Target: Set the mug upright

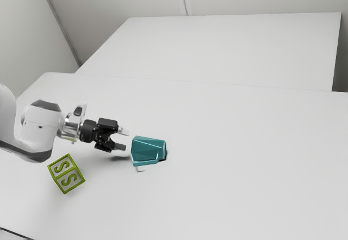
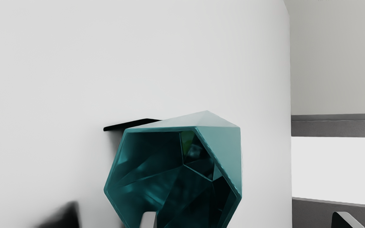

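Mug (image 1: 148, 149): on its side on the table (image 1: 244, 142), mouth (image 2: 169, 186) toward your gripper (image 1: 123, 139). Jaws: wide apart, nothing held, just short of the mug.

Risk 1: one fingertip (image 2: 148, 220) lines up with the mouth, the other (image 2: 344, 219) with space beyond the outer wall (image 2: 225, 152). If you go straight in and close, you probably pinch a single wall; the mug could then swivel or slip as you tip it up.

Risk 2: a fingertip catching the rim (image 2: 160, 129) would likely shove or roll the mug away from you. Correct the sideways offset first, slowly.

Risk 3: letting go before the base sits flat could drop it back on its side.

Containers: the mug. Inside, dark faceted walls and a small green patch (image 2: 187, 141); you cannot tell what that is. The letter block (image 1: 66, 173) lies apart, outside it.
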Available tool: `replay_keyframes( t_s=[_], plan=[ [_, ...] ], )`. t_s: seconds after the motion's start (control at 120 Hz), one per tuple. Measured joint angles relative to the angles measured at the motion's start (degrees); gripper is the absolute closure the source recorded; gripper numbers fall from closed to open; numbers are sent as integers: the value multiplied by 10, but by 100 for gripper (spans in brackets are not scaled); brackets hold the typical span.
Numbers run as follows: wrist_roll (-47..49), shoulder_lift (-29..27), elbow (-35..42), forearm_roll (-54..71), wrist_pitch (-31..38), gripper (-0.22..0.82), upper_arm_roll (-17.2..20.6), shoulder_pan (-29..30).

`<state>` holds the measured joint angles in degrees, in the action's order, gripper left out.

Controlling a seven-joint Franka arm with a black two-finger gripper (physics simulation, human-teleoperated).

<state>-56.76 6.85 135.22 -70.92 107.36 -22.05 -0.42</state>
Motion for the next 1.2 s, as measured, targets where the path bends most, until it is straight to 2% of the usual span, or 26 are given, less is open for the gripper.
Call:
replay_keyframes(
  t_s=[0.258,0.7,0.883,0.942,1.092,1.2],
  plan=[
    [-5,-1,9,-26,17,0,27,-2],
    [-4,-1,14,-57,36,0,46,-1],
    [1,0,14,-70,47,1,65,-3],
    [2,0,14,-72,51,7,67,-3],
    [8,-1,14,-74,63,43,69,-2],
    [12,-2,14,-75,69,60,72,-2]
  ],
)
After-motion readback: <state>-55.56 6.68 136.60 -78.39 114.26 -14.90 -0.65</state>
